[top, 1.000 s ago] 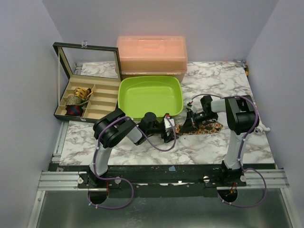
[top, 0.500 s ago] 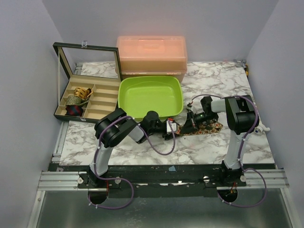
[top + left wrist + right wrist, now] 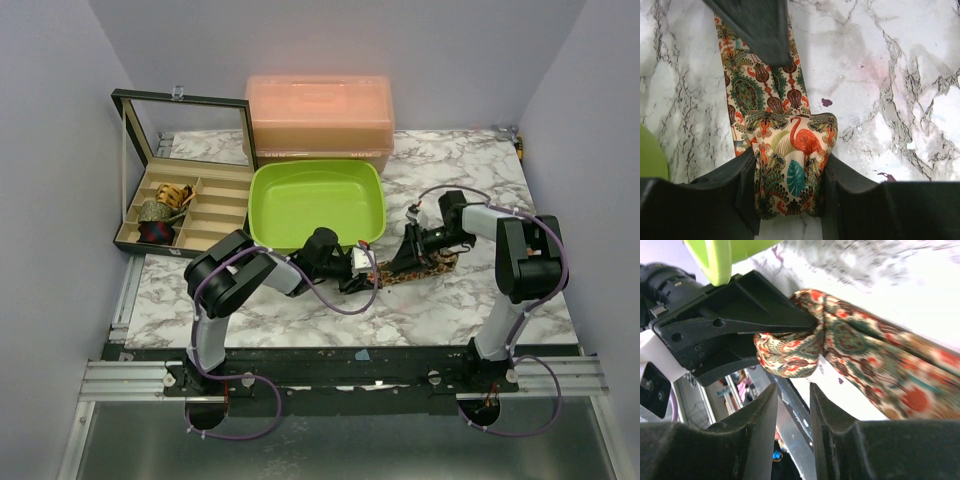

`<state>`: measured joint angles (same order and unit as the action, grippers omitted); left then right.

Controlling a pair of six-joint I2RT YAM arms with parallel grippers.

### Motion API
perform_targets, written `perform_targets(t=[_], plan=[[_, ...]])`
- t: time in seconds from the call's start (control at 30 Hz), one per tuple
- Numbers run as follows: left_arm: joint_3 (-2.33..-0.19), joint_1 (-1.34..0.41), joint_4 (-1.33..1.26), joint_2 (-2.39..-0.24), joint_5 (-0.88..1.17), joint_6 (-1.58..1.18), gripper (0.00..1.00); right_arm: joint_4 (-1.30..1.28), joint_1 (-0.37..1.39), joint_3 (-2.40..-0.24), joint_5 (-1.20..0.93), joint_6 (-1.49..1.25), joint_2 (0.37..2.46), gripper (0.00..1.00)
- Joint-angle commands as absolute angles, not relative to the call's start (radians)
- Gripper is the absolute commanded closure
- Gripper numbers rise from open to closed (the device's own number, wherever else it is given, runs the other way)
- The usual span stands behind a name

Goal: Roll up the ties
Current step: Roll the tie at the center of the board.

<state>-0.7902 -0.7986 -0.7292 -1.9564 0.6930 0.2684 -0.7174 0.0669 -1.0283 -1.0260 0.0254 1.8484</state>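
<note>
A left pincer (image 3: pixel 790 172) squeezes the rolled end of a floral tie (image 3: pixel 788 142) between both fingers on the marble tabletop (image 3: pixel 470 170), while the unrolled stretch runs flat toward the top of the wrist frame. The right pincer (image 3: pixel 792 395) stands just beside that roll, its fingers a narrow gap apart and holding nothing. In the overhead view the tie lies right of centre, just below the lower right corner of the green tray (image 3: pixel 318 166), slanting slightly up to the right between the two arms.
</note>
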Motion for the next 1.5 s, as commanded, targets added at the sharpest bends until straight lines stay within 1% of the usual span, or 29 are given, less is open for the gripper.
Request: perform_targets(t=[0.0, 0.27, 0.37, 0.43, 0.53, 0.67, 0.77, 0.83, 0.87, 0.9, 0.93, 0.97, 1.03, 1.1, 1.3, 1.37, 1.43, 1.47], plan=[[-0.756, -0.796, -0.573, -1.935, 0.637, 0.212, 0.78, -0.713, 0.044, -1.000, -0.895, 0.003, 1.863, 0.65], [-0.776, -0.795, -0.511, -1.845, 0.600, 0.166, 0.73, -0.645, 0.046, -0.988, -0.680, -0.100, 1.978, 0.67], [-0.832, -0.795, -0.402, -1.801, 0.533, 0.121, 0.72, -0.659, 0.046, -0.985, -0.639, -0.094, 1.983, 0.68], [-0.872, -0.795, -0.312, -1.784, 0.481, 0.106, 0.70, -0.668, 0.046, -0.989, -0.636, -0.092, 1.992, 0.68], [-0.890, -0.802, -0.256, -1.785, 0.428, 0.130, 0.69, -0.672, 0.046, -0.991, -0.635, -0.089, 1.996, 0.69], [-0.951, -0.827, -0.141, -1.862, 0.340, 0.181, 0.69, -0.694, 0.047, -1.001, -0.675, -0.064, 1.986, 0.74], [-0.988, -0.851, -0.065, -1.912, 0.319, 0.227, 0.67, -0.717, 0.047, -1.009, -0.751, -0.029, 1.940, 0.73], [-1.007, -0.867, -0.023, -1.940, 0.311, 0.258, 0.65, -0.712, 0.046, -1.006, -0.817, -0.017, 1.886, 0.68], [-1.010, -0.873, -0.012, -1.951, 0.313, 0.269, 0.64, -0.698, 0.046, -1.001, -0.855, -0.022, 1.860, 0.63], [-1.016, -0.875, -0.003, -1.959, 0.314, 0.273, 0.63, -0.683, 0.045, -0.992, -0.895, -0.041, 1.833, 0.57], [-1.021, -0.876, -0.002, -1.966, 0.324, 0.274, 0.62, -0.650, 0.047, -0.983, -0.925, -0.066, 1.813, 0.47], [-1.024, -0.876, 0.022, -1.970, 0.330, 0.277, 0.61, -0.617, 0.049, -0.970, -0.957, -0.106, 1.794, 0.41], [-1.023, -0.876, 0.025, -1.968, 0.343, 0.279, 0.60, -0.541, 0.064, -0.956, -0.986, -0.171, 1.776, 0.33], [-1.023, -0.879, 0.027, -1.968, 0.352, 0.284, 0.59, -0.483, 0.092, -0.957, -1.001, -0.225, 1.778, 0.30], [-1.034, -0.879, 0.043, -1.973, 0.359, 0.294, 0.59, -0.356, 0.182, -0.951, -1.005, -0.311, 1.803, 0.37], [-1.034, -0.879, 0.047, -1.971, 0.361, 0.296, 0.59, -0.345, 0.203, -0.951, -0.994, -0.306, 1.816, 0.46], [-1.032, -0.879, 0.049, -1.968, 0.367, 0.301, 0.59, -0.350, 0.205, -0.948, -0.959, -0.287, 1.830, 0.61], [-1.029, -0.878, 0.047, -1.967, 0.373, 0.302, 0.59, -0.376, 0.204, -0.953, -0.930, -0.263, 1.841, 0.71]])
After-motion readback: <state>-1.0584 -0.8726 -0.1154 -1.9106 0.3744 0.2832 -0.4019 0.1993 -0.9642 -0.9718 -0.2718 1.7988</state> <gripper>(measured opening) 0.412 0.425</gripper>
